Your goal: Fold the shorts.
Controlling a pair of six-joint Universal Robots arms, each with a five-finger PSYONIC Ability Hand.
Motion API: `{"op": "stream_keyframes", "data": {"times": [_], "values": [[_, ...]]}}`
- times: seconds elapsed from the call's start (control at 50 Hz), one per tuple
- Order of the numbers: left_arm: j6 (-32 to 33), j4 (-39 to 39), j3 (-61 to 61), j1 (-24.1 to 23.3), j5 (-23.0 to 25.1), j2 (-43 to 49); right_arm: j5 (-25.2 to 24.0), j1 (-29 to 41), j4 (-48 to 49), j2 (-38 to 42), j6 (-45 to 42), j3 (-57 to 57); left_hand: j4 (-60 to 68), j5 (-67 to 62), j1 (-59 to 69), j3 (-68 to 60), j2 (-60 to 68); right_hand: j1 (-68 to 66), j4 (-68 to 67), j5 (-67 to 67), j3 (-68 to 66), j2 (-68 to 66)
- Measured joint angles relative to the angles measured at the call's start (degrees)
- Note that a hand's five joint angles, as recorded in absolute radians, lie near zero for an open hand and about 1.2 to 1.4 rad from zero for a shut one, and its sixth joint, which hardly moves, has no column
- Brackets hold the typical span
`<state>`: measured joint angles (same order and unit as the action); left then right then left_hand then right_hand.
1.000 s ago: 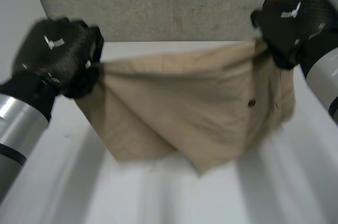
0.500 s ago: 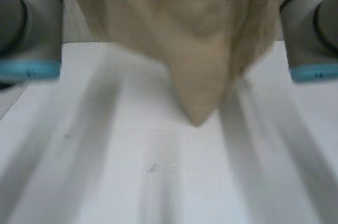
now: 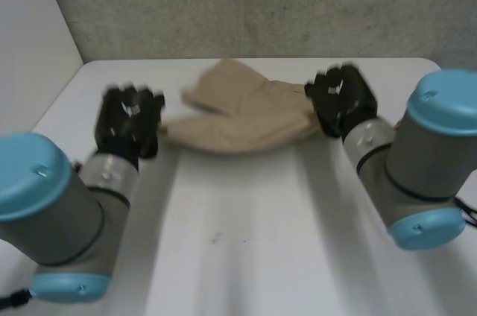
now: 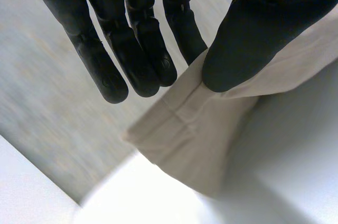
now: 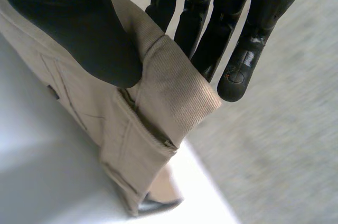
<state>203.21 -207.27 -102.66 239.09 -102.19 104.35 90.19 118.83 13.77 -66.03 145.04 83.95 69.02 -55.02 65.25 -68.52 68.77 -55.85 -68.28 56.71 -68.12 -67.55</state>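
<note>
Tan shorts hang in the air between the two hands over the white bench, towards its far edge, a dark button showing near one end. The left hand pinches one end between thumb and straight fingers. The right hand clamps the other end the same way, with the cloth rolled up against its fingers.

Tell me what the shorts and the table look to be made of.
Shorts: woven fabric, likely cotton twill, in a matte beige. Fine diagonal ribs show in the weave, and the seams are stitched and folded. Table: a smooth, even white surface with no grain, perhaps laminate or painted board. The look leaves that open.
</note>
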Motion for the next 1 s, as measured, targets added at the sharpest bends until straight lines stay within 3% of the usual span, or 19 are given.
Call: {"op": "stream_keyframes", "data": {"times": [0.14,0.26,0.4,0.42,0.46,0.52,0.62,0.72,0.76,0.82,0.88,1.0], "values": [[0.02,5.68,-2.01,-1.69,-0.35,4.96,0.26,-0.34,-6.47,4.38,1.2,0.54,0.0,0.0,0.0,0.0,0.0,0.0,0.0,-0.01,0.0,0.0],[0.05,12.85,-2.25,-2.43,-0.37,0.47,0.39,-0.6,-13.4,1.1,0.86,1.48,0.0,0.0,0.0,0.0,0.0,0.0,0.0,0.0,0.0,0.0],[0.52,23.9,-2.4,-2.57,0.05,-10.82,-0.1,-0.92,-25.22,-8.15,-2.28,4.34,0.0,0.0,0.0,0.0,0.0,0.0,0.0,0.0,0.0,0.0],[0.76,29.44,-2.37,-2.73,0.41,-15.55,-0.57,-1.15,-31.87,-12.6,-5.31,6.55,0.0,0.0,0.0,0.0,0.0,0.0,0.0,-0.01,0.0,0.0],[1.07,34.99,-2.21,-3.15,1.15,-19.85,-1.06,-1.36,-36.5,-15.44,-7.98,8.43,0.0,0.0,0.0,0.0,0.0,0.0,0.0,0.0,0.0,0.0],[1.83,46.71,-1.81,-4.57,4.33,-28.31,-2.92,-1.99,-45.71,-21.57,-13.81,12.31,0.0,0.0,0.0,0.0,0.0,0.0,0.0,0.0,0.0,0.0],[2.39,55.64,-1.57,-5.74,11.21,-35.82,-7.14,-4.17,-51.71,-28.05,-17.59,14.8,0.0,0.0,0.0,0.0,0.0,0.0,0.0,0.0,0.0,0.0],[2.51,55.02,-1.76,-5.4,13.77,-36.17,-9.52,-6.03,-52.17,-29.3,-18.07,15.19,0.0,0.0,0.0,0.0,0.0,0.0,0.0,0.0,0.0,0.0],[2.72,48.68,-1.66,-3.89,15.81,-31.71,-13.21,-9.4,-50.63,-27.8,-17.79,14.97,0.0,-0.44,0.0,0.0,0.0,0.0,0.0,0.0,0.0,0.0],[2.98,42.33,-0.25,-3.06,16.01,-26.18,-13.74,-10.71,-47.51,-23.97,-17.01,14.12,0.0,-0.9,0.0,0.0,0.0,0.0,0.0,0.0,0.0,0.0],[3.48,35.34,2.44,-2.6,15.83,-19.47,-12.66,-11.2,-44.14,-20.0,-15.99,13.13,0.0,-0.89,0.0,0.0,0.0,0.0,0.0,0.0,0.0,0.0],[6.77,20.92,15.64,-2.87,14.61,-0.14,-5.06,-10.87,-33.29,-11.15,-11.52,8.82,0.0,-0.9,0.0,0.0,0.0,0.0,0.0,0.0,0.0,0.0]]}}
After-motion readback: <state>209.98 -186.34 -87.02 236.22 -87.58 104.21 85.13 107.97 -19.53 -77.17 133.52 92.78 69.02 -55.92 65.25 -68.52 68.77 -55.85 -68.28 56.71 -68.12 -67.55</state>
